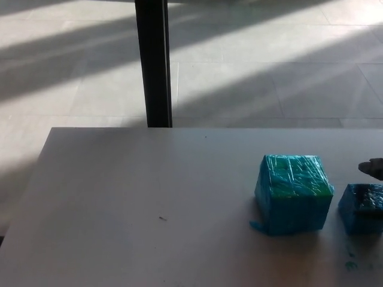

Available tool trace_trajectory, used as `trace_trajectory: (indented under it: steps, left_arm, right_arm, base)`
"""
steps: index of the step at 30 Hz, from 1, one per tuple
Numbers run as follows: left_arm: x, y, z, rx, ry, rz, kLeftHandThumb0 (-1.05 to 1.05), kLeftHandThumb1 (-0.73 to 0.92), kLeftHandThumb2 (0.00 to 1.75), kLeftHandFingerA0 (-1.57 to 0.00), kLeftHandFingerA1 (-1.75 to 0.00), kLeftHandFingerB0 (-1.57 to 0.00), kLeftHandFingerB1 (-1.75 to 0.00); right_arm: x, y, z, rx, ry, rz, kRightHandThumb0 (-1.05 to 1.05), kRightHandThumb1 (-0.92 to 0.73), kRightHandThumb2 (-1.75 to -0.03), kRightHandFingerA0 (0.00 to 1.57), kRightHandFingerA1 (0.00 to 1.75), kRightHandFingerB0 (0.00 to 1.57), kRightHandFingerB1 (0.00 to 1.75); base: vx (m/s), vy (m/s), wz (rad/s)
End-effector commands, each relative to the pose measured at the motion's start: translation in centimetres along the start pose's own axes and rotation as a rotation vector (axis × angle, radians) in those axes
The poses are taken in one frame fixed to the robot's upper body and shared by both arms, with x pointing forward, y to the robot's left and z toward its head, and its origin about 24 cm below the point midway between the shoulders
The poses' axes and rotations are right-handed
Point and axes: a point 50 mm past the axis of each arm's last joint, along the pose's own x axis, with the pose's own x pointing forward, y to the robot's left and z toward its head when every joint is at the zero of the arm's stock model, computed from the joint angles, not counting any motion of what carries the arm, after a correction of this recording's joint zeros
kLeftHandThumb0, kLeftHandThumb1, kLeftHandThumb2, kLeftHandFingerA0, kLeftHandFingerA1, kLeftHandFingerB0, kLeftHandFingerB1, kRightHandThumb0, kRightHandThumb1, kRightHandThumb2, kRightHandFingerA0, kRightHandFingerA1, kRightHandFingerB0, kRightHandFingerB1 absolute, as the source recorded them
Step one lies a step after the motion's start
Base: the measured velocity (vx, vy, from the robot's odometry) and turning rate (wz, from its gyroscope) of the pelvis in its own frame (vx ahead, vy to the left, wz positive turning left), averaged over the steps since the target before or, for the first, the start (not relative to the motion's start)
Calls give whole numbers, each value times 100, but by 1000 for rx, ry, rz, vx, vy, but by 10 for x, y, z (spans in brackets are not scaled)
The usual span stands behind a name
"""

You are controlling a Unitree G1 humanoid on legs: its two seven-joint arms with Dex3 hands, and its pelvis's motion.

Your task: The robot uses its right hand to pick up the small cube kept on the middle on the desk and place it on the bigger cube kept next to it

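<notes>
Pale grey floor tiles (269, 72), crossed by slanting bands of sunlight and shadow, fill the upper part of the head view, and a black upright post (153, 63) rises from just behind the far edge of the desk. The desk (137, 203) is a plain light grey surface taking up the lower half. On its right side sits the bigger cube (294, 194), wrapped in shiny blue-green film, upright, with a small scrap of film sticking out at its lower left corner. Just beside it, to the right and apart from it, rests the small cube (362, 208), blue and partly cut off by the picture's edge. Only a dark tip of the right hand (373, 168) shows at the right edge, just above the small cube; whether its fingers are spread or closed cannot be told. A few tiny green flecks (350, 264) lie on the desk in front of the small cube.
</notes>
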Motion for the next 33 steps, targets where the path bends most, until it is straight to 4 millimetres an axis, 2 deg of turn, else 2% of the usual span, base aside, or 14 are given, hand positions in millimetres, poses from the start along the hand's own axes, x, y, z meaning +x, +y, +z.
trace_trajectory:
  steps: [1, 3, 4, 5, 15, 18, 19, 20, 23, 26, 30, 31, 32, 33]
  left_arm:
    - [-3, 7, 4, -3, -12, 23, -91, 79, 75, -31, -52, -27, -39]
    - [-3, 7, 4, -33, -6, 36, -87, 88, 67, -32, -49, -32, -37]
    - [-3, 6, 4, -43, -12, 27, -86, 71, 114, -31, -60, -19, -47]
    - [-3, 6, 4, -51, -11, 22, -88, 89, 67, -30, -50, -30, -38]
    - [-4, 4, 8, -35, -27, 23, -93, 83, 79, -32, -51, -26, -40]
    - [-4, 4, 8, -15, -26, 20, -90, 92, 74, -32, -48, -25, -37]
    - [-4, 4, 8, -6, -26, 22, -89, 92, 74, -32, -48, -26, -37]
    - [-5, 4, 8, -21, -29, 26, -90, 92, 73, -33, -47, -29, -37]
    - [-6, 4, 8, -15, -32, 31, -89, 92, 73, -33, -47, -29, -37]
    - [-5, 3, 7, -28, -30, 31, -88, 91, 73, -30, -47, -26, -38]
    - [-4, 3, 6, -27, -29, 33, -87, 92, 72, -30, -48, -26, -38]
    - [-4, 3, 6, -23, -31, 34, -84, 76, 118, -32, -59, -17, -47]
    - [-3, 2, 7, -20, -34, 34, -84, 76, 118, -32, -59, -17, -47]
    - [-3, 2, 7, -16, -34, 28, -87, 91, 73, -30, -48, -27, -38]
  right_arm:
    - [6, 6, 0, -49, 42, -3, -84, -43, -77, 0, 1, 0, 2]
    - [10, 10, 0, -54, 48, -3, -84, -45, -79, 0, 0, 0, 1]
    - [13, 13, 3, -44, 44, -2, -83, -43, -78, 0, 0, 0, 2]
    - [14, 13, 4, -42, 39, -7, -82, -43, -78, 0, 0, 0, 3]
    - [19, 15, 7, -128, 65, -1, -60, -33, -66, 0, 9, 4, 12]
    - [19, 15, 4, -222, 101, 52, -29, -32, -66, 0, 41, 0, 15]
    - [18, 16, 1, -250, 100, 77, -17, -42, -53, 30, 73, 0, 20]
    - [18, 18, -3, -317, 136, 100, -10, -37, -72, 78, 100, 0, 14]
    - [17, 18, -5, -386, 146, 86, -13, -53, -58, 79, 105, 5, 28]
    - [18, 28, -13, -563, 177, 67, -34, -62, -81, 69, 108, 17, 41]
    - [18, 34, -12, -646, 169, 75, -32, -65, -65, 77, 125, 62, 53]
    - [19, 35, -10, -667, 178, 72, -32, -64, -62, 68, 150, 76, 58]
    - [19, 34, -9, -687, 183, 67, -32, -64, -62, 68, 150, 76, 58]
    - [20, 37, -8, -723, 165, 39, -35, -61, -62, 70, 155, 81, 61]
  base:
    - [0, 0, 0]
    - [0, 0, 0]
    - [0, 0, 0]
    - [0, 0, 0]
    - [0, 0, 0]
    - [0, 0, 0]
    - [0, 0, 0]
    - [0, 0, 0]
    - [0, 0, 0]
    - [0, 0, 0]
    - [0, 0, 0]
    - [0, 0, 0]
    - [0, 0, 0]
    - [0, 0, 0]
